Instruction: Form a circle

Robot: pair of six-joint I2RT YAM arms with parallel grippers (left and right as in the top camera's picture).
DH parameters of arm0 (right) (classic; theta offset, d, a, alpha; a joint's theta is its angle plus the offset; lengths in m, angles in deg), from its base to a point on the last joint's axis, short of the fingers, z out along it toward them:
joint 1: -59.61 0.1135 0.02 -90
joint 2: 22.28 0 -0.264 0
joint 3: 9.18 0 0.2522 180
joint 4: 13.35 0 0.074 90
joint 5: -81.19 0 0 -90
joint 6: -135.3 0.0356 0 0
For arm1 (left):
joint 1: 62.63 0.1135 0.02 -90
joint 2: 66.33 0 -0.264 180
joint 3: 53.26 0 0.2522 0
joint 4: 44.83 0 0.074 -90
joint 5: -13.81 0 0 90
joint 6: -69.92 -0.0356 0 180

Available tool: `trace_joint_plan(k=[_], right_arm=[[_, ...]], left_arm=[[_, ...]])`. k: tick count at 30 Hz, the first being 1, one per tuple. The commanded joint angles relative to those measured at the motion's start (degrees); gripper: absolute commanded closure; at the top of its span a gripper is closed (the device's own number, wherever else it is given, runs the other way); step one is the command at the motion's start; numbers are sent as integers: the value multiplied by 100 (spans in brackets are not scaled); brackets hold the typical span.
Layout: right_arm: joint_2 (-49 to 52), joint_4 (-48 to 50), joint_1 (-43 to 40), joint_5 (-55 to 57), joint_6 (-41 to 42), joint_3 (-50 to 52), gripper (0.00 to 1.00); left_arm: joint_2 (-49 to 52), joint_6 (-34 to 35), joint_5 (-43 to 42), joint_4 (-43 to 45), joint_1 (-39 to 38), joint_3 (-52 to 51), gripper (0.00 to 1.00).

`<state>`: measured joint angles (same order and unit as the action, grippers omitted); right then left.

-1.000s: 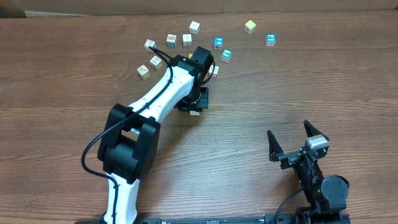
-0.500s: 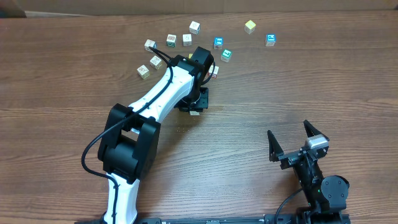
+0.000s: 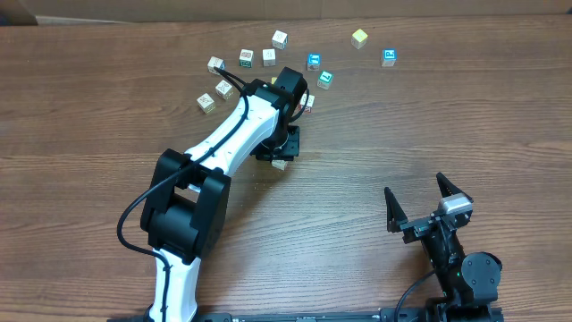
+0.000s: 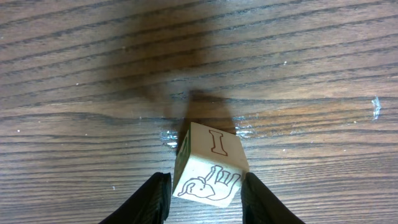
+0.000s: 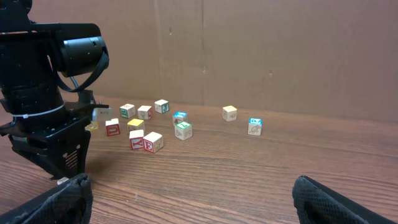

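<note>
The left gripper (image 4: 206, 178) points straight down at the worktop (image 4: 74, 81) with its two fingers (image 4: 155, 198) close on either side of one picture cube (image 4: 214, 155), elephant face and letter I showing. The cube seems to rest on the wood, turned a little askew to the fingers, and whether the pads are pressing on it or just clear of it cannot be told. The circle (image 5: 136, 125) lies just beyond this gripper, on the side away from the robot. From overhead its cubes read as an arc bending around the far side and open toward the near side, where the flanked cube sits, so this cube looks meant to fill that near gap. The left arm is far nearer to the ring. The right gripper (image 3: 413, 184) hangs near its base with fingers wide apart and nothing between them, well apart from every cube. Two loose cubes, a yellowish cube (image 3: 359, 38) and a blue-marked cube (image 3: 389, 56), lie off to the right of the arc — probably the right arm's easier reach
</note>
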<state>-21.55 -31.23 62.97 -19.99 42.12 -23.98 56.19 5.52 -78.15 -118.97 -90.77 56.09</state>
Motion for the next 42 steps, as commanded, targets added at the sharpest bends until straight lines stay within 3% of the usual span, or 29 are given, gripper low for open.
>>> trace_joint_plan(k=[1,9,15,17,20,21,24,28,35,40,42], right_arm=[[-55,35,-7,-4,35,59,0],[-55,35,-7,-4,35,59,0],[-55,37,-7,-4,35,59,0],[-55,37,-7,-4,35,59,0],[-55,37,-7,-4,35,59,0],[-55,37,-7,-4,35,59,0],[-55,37,-7,-4,35,59,0],[-55,37,-7,-4,35,59,0],[-55,37,-7,-4,35,59,0],[-55,37,-7,-4,35,59,0],[-55,37,-7,-4,35,59,0]], left_arm=[[42,81,-42,2,-13,-42,64],[42,76,-39,94,-13,-42,60],[42,13,-61,11,-31,-42,66],[42,13,-61,-26,-42,-42,60],[42,-116,-61,-37,-44,-42,36],[42,-343,-48,-13,-44,-42,34],[42,-863,-48,55,-28,-42,38],[42,-1040,-68,66,-59,-42,45],[92,-1325,-61,164,-181,-74,43],[118,-1322,-61,195,-192,-74,60],[118,-1322,-61,192,-192,-74,60]])
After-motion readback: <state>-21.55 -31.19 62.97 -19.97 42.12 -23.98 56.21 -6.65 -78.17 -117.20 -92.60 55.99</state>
